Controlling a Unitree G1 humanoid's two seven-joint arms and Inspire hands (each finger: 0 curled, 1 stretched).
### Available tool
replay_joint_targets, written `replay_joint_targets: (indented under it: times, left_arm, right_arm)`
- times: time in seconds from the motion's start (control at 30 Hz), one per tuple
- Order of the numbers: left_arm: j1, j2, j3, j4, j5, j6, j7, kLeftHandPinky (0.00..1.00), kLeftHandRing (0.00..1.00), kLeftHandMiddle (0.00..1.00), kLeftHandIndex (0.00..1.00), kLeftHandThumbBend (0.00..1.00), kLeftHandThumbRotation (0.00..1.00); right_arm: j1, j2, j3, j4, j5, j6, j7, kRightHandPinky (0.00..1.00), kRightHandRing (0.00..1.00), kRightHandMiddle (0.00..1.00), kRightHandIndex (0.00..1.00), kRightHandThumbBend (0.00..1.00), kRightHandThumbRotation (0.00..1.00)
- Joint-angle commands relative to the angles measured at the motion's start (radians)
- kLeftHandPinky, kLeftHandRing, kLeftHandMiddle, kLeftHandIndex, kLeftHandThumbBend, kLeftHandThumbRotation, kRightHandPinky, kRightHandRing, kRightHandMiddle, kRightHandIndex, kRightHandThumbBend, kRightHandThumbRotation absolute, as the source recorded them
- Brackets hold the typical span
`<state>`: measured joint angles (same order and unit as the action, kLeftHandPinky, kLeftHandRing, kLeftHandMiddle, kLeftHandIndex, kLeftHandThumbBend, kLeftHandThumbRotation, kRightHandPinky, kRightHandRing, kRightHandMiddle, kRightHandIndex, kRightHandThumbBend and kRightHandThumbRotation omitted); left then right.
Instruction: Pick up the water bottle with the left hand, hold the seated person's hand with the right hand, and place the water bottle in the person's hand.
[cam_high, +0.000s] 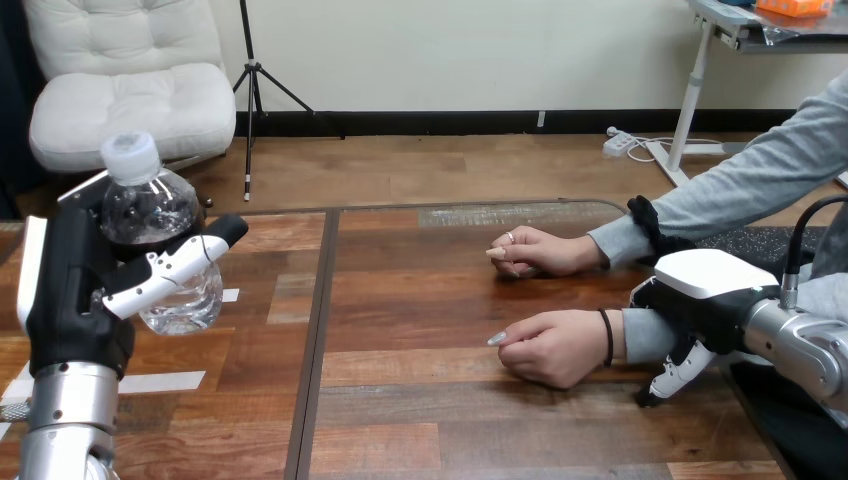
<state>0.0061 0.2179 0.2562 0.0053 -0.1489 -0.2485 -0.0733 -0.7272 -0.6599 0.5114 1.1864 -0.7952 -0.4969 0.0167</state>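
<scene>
**Wooden bench, raised bottle: a handover in waiting**

Dark planks of the bench (450, 420) stretch between the robot and a seated person. At the view's left, the robot's left hand (75, 290) is clamped round a clear water bottle (160, 230) with its thumb across the front. It holds the bottle upright and clear of the bench, white cap (130, 155) uppermost.

At the right, the right hand (705, 300) sits over the person's forearm (645, 335), just behind the person's nearer hand (550, 345). Whether it has closed on that arm cannot be told. The nearer hand and the person's farther hand (540, 250) both rest on the bench, loosely curled and well apart from the bottle.

The bottle looks thin-walled and smooth, so it is likely light and would probably dent under a hard squeeze or slip under a weak one. Any water inside would shift as it tilts. A moderate hold round the middle of the body seems soundest, leaving the base free to settle into the person's palm once it opens.
</scene>
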Motion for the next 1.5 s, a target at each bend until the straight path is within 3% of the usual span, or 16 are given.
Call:
replay_joint_targets:
  times: [0.0,0.6,0.87,1.13,1.47]
  left_arm:
    - [-0.05,0.01,0.009,-0.047,-0.009,-0.03,-0.008,0.31,0.36,0.4,0.41,0.71,0.0]
    - [-0.053,0.008,0.009,-0.045,-0.004,-0.037,-0.012,0.31,0.36,0.4,0.41,0.71,0.0]
    - [-0.053,0.009,0.01,-0.048,-0.001,-0.03,-0.007,0.3,0.36,0.4,0.41,0.72,0.0]
    - [-0.053,0.01,0.011,-0.045,-0.01,-0.031,-0.015,0.3,0.36,0.4,0.41,0.72,0.0]
    - [-0.051,0.009,0.01,-0.05,-0.003,-0.023,-0.01,0.3,0.36,0.4,0.41,0.72,0.0]
  right_arm:
    - [-0.059,0.033,0.009,0.013,0.007,0.012,0.009,0.5,0.6,0.64,0.64,0.98,0.25]
    - [-0.054,0.046,-0.011,0.013,0.045,0.02,0.028,0.42,0.5,0.56,0.59,0.93,0.11]
    - [-0.042,0.052,-0.024,0.013,0.074,0.006,-0.011,0.33,0.4,0.47,0.51,0.93,0.06]
    - [-0.042,0.055,-0.021,0.014,0.079,0.01,-0.019,0.22,0.28,0.38,0.42,0.9,0.04]
    - [-0.036,0.055,-0.019,0.012,0.077,0.001,-0.052,0.22,0.28,0.36,0.38,0.85,0.03]
